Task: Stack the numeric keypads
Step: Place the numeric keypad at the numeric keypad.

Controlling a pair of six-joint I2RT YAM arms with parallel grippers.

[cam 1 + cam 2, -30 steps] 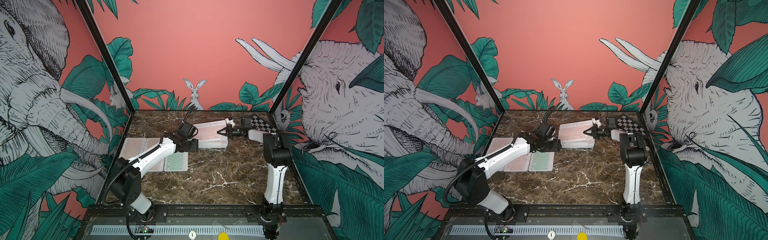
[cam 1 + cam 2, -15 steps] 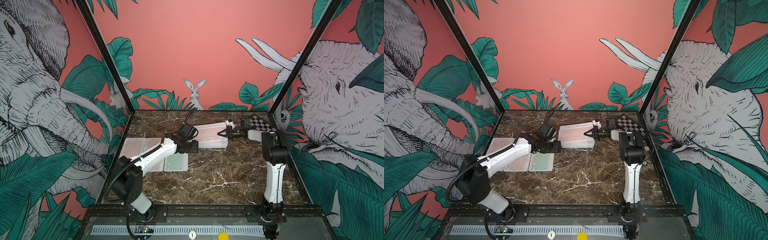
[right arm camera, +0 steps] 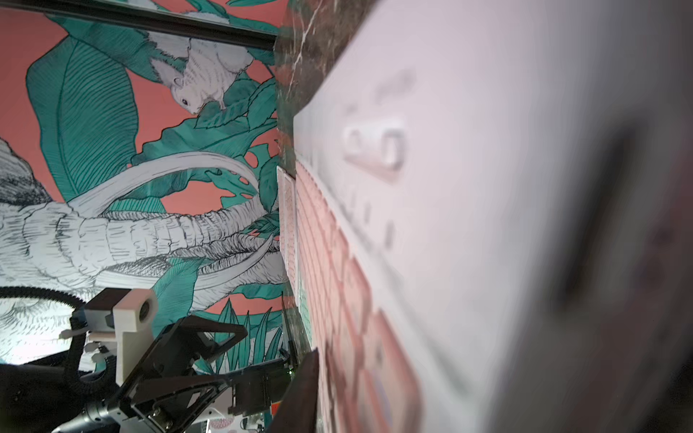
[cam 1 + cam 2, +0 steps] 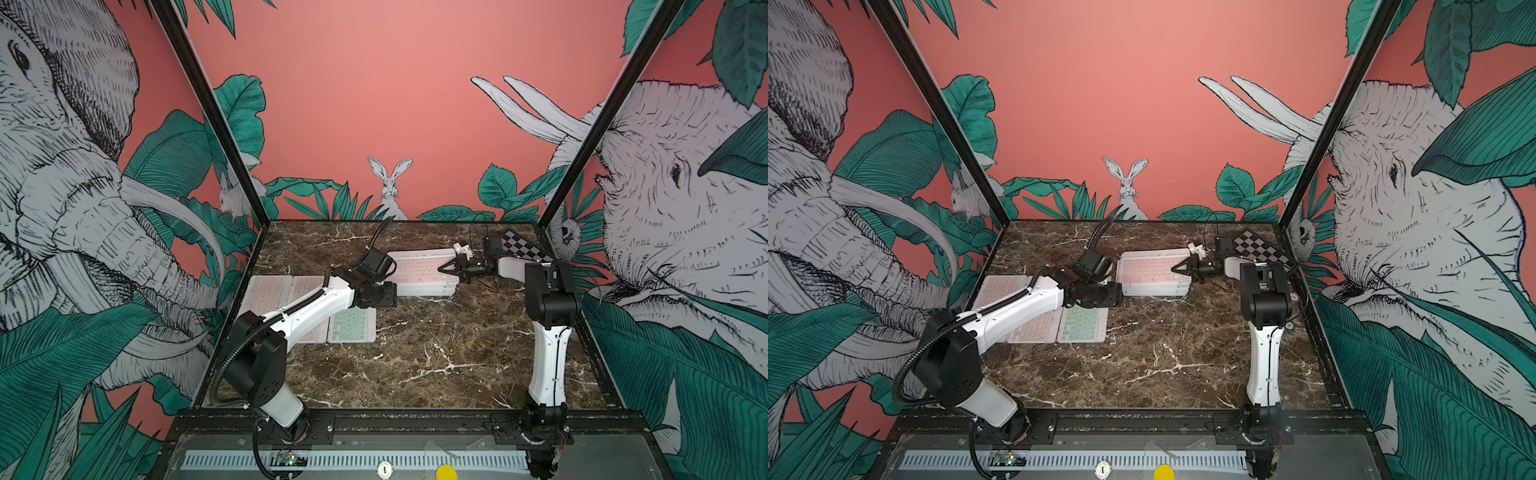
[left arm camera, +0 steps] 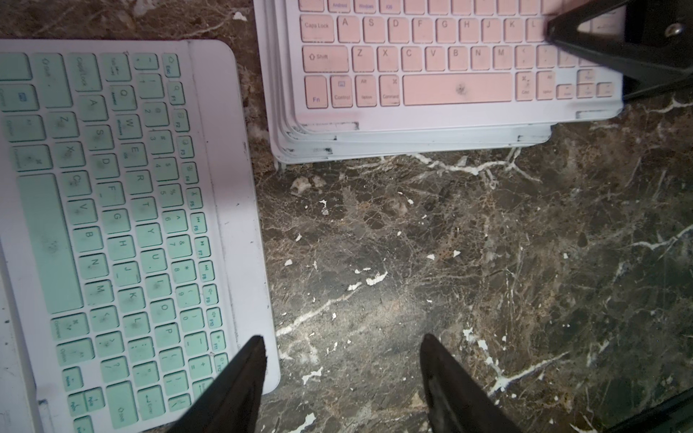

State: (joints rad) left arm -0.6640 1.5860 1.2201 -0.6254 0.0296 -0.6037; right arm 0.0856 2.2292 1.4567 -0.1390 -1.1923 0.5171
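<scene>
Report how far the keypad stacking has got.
Done: several keypads sit piled in a stack, a pink keypad on top. In hand: the right gripper is at that top keypad's edge; whether it grips is unclear. The left gripper hovers with open jaws beside the mint keypad. Left: that one and at least two pink keypads lying flat.

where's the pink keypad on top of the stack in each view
Both top views: pink keypad tops the stack in the far half of the table.
Left wrist: cropped at the frame edge, keys readable.
Right wrist: blurred close-up filling much of the frame.
Landmark: mint green keypad, clear in all but the right wrist view.
</scene>
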